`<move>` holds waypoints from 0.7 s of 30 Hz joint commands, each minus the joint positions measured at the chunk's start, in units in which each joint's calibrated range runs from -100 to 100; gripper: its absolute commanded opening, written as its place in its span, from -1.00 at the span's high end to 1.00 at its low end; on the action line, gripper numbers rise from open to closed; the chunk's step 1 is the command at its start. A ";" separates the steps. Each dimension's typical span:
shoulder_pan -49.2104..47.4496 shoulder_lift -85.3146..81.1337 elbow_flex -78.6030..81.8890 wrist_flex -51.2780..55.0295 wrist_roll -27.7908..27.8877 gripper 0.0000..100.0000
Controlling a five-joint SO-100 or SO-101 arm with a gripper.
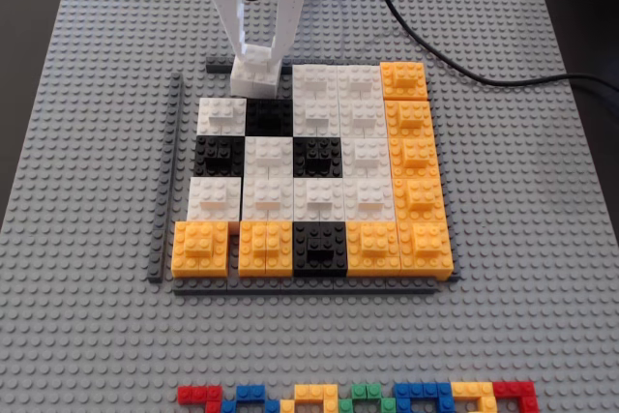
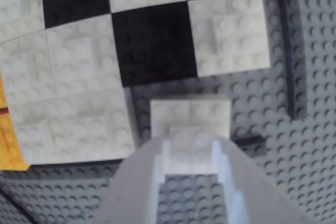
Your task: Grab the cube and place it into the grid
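A grey studded baseplate [image 1: 87, 142] fills nearly the whole fixed view. At its centre lies the grid [image 1: 314, 181], a square mosaic of white, black and orange blocks, with orange along its right column and most of its bottom row. Thin dark grey strips edge it: one long strip [image 1: 164, 181] runs top to bottom just left of the mosaic, another lies along its lower edge. A black cable [image 1: 455, 70] curves from the top centre to the right edge. A multicoloured row of small bricks [image 1: 358, 398] sits along the bottom edge.

The white arm comes down from the top centre, and its gripper [image 1: 256, 55] has both fingers closed on the raised brick of the cube [image 1: 256, 79]. The cube hangs at the upper edge of the grid, over the empty top-row cell just left of the white blocks and above a black one. In the wrist view the cube [image 2: 190, 113] sits lower centre, studs up, edges roughly square to the mosaic; being square, it shows no long axis.
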 commanded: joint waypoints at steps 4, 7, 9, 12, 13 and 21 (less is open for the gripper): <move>-0.01 0.79 -0.49 -1.30 -0.10 0.94; -0.38 1.05 -0.58 -1.44 -0.20 0.94; -0.53 1.22 -0.94 -1.44 -0.34 0.94; -0.53 1.48 -1.58 -1.44 -0.39 0.94; -0.53 1.48 -1.76 -1.35 -0.39 0.94; -0.75 1.74 -4.39 -0.32 -0.63 0.94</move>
